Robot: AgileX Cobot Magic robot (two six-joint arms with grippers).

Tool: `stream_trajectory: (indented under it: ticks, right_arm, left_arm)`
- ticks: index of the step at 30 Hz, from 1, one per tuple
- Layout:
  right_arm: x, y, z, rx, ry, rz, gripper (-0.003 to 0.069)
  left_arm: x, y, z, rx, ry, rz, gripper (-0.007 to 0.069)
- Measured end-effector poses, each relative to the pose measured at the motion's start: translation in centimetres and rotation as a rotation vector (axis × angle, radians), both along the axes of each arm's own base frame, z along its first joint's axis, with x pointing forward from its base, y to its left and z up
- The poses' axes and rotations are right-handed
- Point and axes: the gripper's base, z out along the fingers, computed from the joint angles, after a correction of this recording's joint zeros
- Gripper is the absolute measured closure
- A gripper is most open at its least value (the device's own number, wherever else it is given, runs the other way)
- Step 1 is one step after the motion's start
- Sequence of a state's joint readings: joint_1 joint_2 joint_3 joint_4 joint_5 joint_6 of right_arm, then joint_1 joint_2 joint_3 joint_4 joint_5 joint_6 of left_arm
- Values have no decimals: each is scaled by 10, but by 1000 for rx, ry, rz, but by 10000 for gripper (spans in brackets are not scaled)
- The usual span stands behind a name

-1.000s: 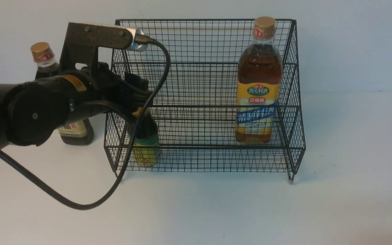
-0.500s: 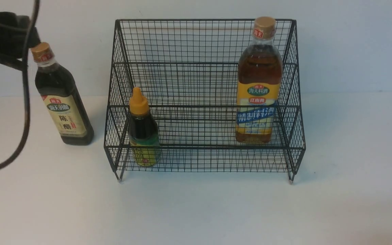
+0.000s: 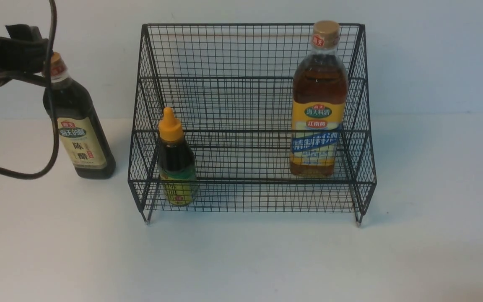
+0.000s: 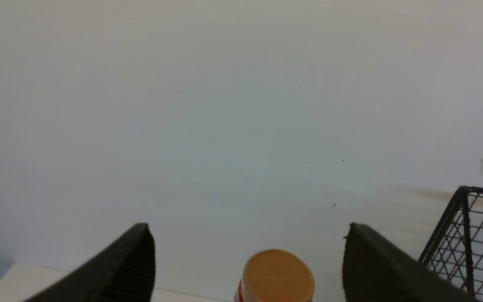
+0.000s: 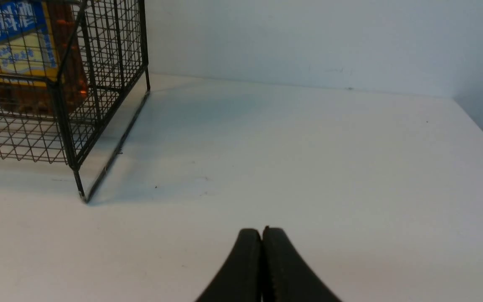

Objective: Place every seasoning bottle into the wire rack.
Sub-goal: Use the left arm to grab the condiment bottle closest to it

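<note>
Found two of the three seasoning bottles upright inside the wire rack (image 3: 250, 24): small dark bottle (image 3: 176, 163) with orange nozzle at the left end of the front tier, tall amber bottle (image 3: 319, 105) at the right, tier not determined. Found the tall dark bottle (image 3: 80, 134) with cream label upright on the table (image 3: 241, 260) at centre-left of the front view, just beside the rack's left wall and outside it. Observed the left gripper (image 4: 246, 228) at upper left of that view, fingers (image 4: 136, 260) spread wide with the tan cap (image 4: 278, 274) showing between them, gripping nothing. Observed the right gripper (image 5: 262, 235) pressed fully closed and empty, low over the table near the rack's amber-bottle end. Judged the main hazard to be the black cable (image 3: 57, 138) — looped across the front of the dark bottle's shoulder and label, likely to drag or tip a tall, narrow bottle on any sideways pull. Judged a grip taken high at the neck liable to let the body swing and strike the rack's rim during transfer. Against the view a second earlier, noted the left gripper withdrawn from the rack's left end, where it had hidden the small bottle's nozzle. Against half a second earlier, noted the gripper shifted rightward to cover part of the cap, and the cable moved from beside the bottle to across it. Recorded no change in either racked bottle.
</note>
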State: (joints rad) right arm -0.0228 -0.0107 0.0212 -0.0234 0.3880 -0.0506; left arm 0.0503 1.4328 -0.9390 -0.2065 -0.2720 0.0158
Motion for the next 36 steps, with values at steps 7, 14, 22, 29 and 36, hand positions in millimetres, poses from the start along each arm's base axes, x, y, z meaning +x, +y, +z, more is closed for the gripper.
stream_trajectory:
  ticks: [7, 14, 22, 29, 36]
  right_arm:
    - [0, 0, 0, -1, 0, 0, 674]
    - [0, 0, 0, -2, 0, 0, 674]
    - [0, 0, 0, -2, 0, 0, 674]
    - [0, 0, 0, -2, 0, 0, 674]
    - [0, 0, 0, -2, 0, 0, 674]
  left_arm:
    - [15, -1, -16, 73, -15, -28, 20]
    - [26, -1, -34, 77, 5, -34, 21]
    - [36, -1, -54, 99, 46, -52, 39]
    - [39, -2, -58, 113, 41, -62, 88]
    - [40, -3, -58, 137, 19, -76, 302]
